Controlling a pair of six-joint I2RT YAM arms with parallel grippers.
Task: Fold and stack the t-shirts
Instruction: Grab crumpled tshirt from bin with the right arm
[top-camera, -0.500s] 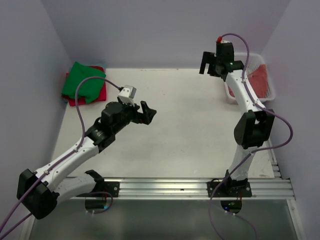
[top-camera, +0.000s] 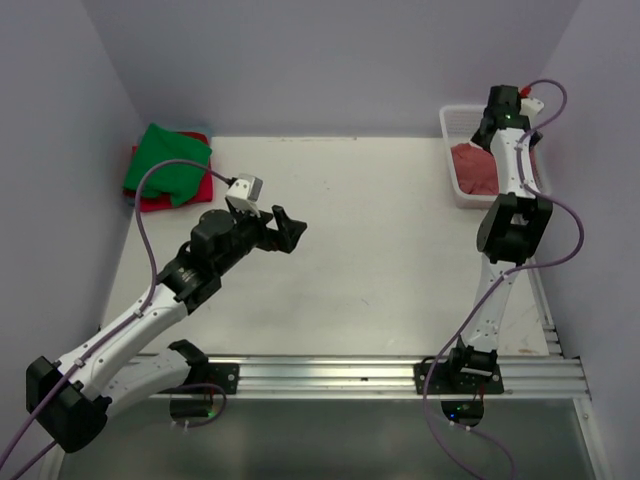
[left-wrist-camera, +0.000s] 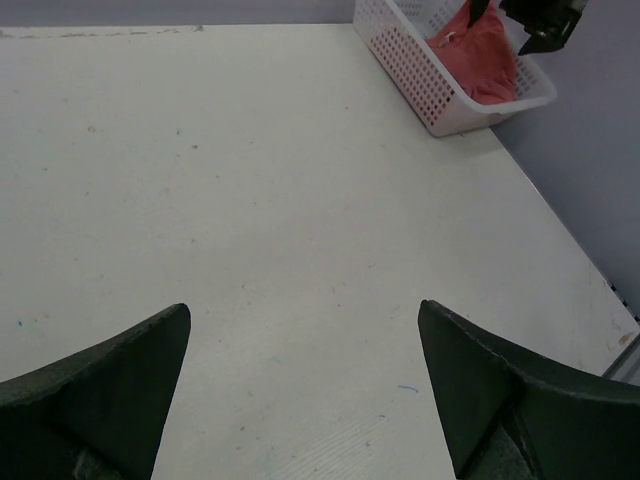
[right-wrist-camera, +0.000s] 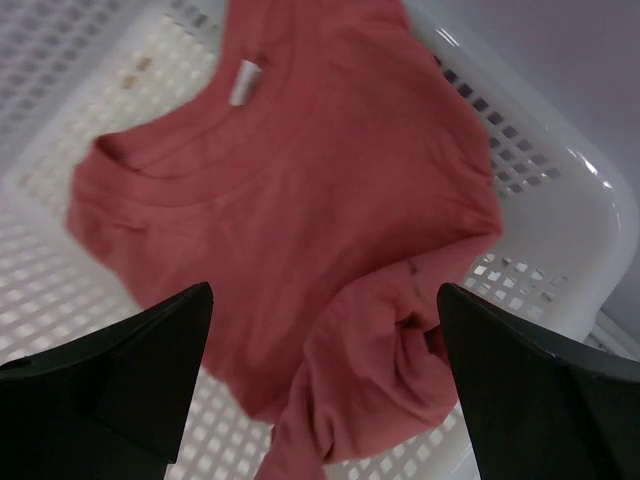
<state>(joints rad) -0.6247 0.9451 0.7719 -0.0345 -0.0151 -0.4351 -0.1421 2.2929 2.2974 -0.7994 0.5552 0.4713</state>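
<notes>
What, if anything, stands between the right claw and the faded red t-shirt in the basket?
Nothing visible. The open right claw hangs directly over the faded red t-shirt, which lies uncovered in the white basket; the basket's walls ring it, but its top is open.

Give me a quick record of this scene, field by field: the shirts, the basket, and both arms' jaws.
stack: bright green cloth t-shirt on bright red-pink cloth t-shirt, far left corner of white table
loose shirt: faded brick-red cloth t-shirt, crumpled in white plastic mesh basket, far right
left jaws: open, empty, over bare table
right jaws: open, empty, above the brick-red t-shirt
pending: brick-red t-shirt not yet folded or stacked
</notes>
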